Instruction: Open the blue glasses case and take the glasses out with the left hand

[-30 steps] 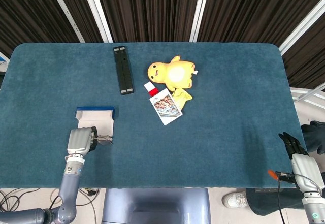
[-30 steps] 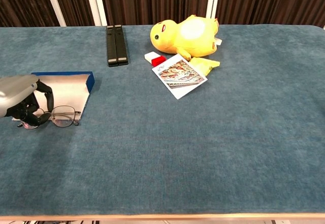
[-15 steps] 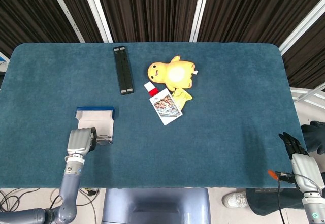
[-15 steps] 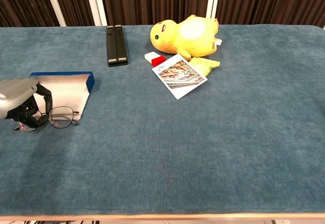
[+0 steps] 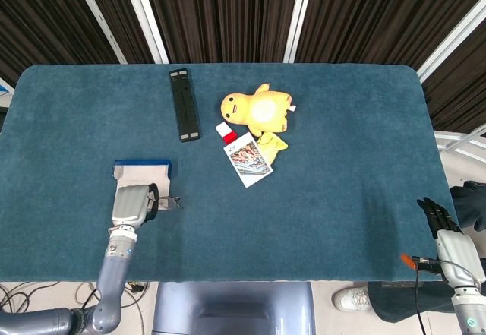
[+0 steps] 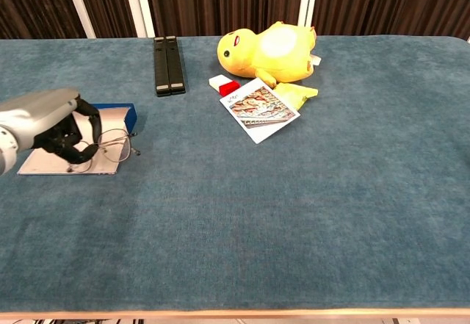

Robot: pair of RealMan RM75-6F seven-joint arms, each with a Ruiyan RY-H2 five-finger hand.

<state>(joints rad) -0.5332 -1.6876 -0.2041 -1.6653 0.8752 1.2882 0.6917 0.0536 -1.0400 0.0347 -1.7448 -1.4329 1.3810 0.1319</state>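
1. Head view: the left hand is positioned over the near-left area of the desk, just in front of the open blue glasses case.
2. Head view: the glasses project from the right side of the left hand, with the fingers closed around the middle of the frame.
3. Head view: the case lies open, its pale lining facing up and its blue edge on the far side.
4. Head view: the right hand is located off the near-right corner of the desk, beyond its edge. The view does not show whether its dark fingers are open or closed.
5. Head view: a black bar lies toward the far edge, left of centre. A yellow plush toy lies near the centre, with a red-and-white block and a printed card just in front of it.
6. Chest view: the left hand is at the left edge of the desk, its fingers curled around the glasses.
7. Chest view: the glasses are raised above the desk surface, one lens to the right of the fingers, the other partly behind them, and the temple tips pointing down.
8. Chest view: the case is partly hidden behind the hand; its blue edge and part of the pale lining are visible.
9. Chest view: the right hand does not appear.
10. Chest view: the black bar, plush toy, block and card occupy the far half of the desk.
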